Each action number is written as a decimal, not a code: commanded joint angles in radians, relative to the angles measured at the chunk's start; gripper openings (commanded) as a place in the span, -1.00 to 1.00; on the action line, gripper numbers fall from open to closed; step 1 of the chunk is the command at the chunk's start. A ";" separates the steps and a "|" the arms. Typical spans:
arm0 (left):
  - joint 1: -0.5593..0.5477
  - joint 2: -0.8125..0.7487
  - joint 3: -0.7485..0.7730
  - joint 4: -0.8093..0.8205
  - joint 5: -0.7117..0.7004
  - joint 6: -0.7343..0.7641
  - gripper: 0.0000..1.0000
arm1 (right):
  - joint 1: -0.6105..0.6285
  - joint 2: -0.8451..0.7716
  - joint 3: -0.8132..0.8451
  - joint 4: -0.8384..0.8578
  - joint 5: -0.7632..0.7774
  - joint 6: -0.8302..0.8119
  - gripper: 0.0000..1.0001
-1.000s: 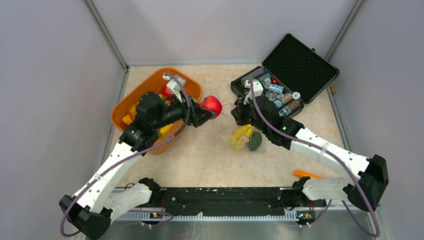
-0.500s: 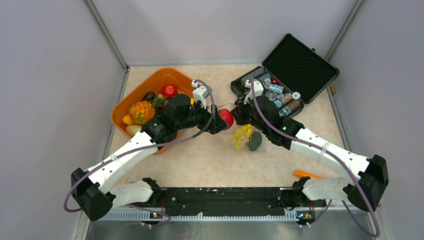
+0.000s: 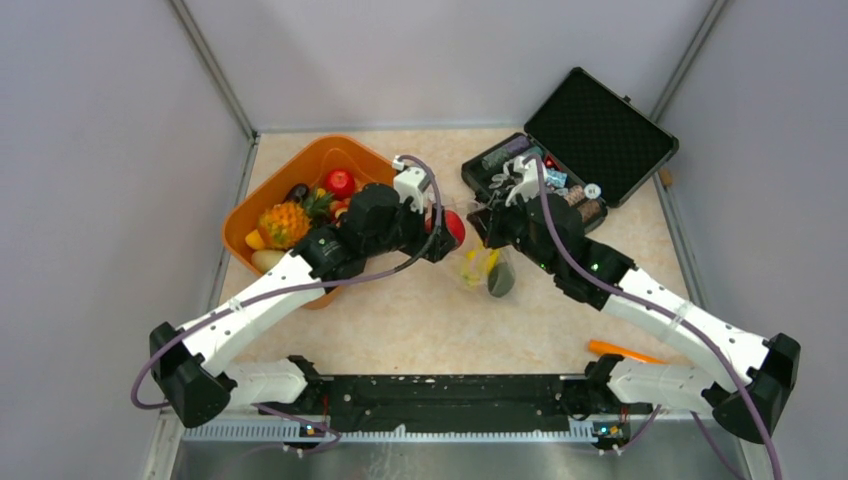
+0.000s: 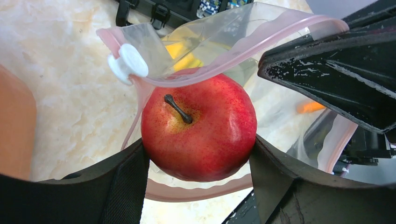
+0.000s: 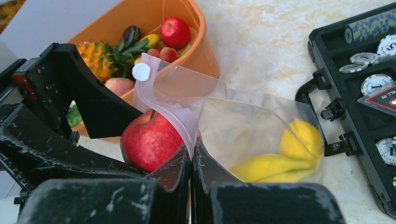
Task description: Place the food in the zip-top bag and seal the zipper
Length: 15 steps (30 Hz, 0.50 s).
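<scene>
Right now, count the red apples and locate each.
2: one apple in the left tool at the zip-top bag's mouth, another apple in the orange basket; more may be hidden.

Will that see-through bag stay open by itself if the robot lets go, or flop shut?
Probably flop. The zip-top bag looks thin and crinkly, and its pink zipper curves limply away from where the right end effector pinches it. It likely weighs very little; the bananas inside seem to hold it down.
</scene>
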 commanded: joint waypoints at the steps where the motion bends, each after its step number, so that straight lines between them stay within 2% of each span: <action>1: -0.011 0.008 0.060 -0.002 -0.052 0.018 0.11 | 0.008 -0.034 0.023 0.045 0.004 -0.017 -1.00; 2: -0.013 0.011 0.068 0.000 -0.047 0.017 0.20 | 0.010 -0.027 0.033 0.024 0.019 -0.021 -1.00; 8: -0.020 0.027 0.108 -0.010 -0.042 0.017 0.44 | 0.009 -0.020 0.031 0.004 0.066 -0.022 -1.00; 15: -0.023 0.030 0.123 -0.043 -0.041 0.034 0.59 | 0.010 -0.019 0.030 0.002 0.064 -0.020 -1.00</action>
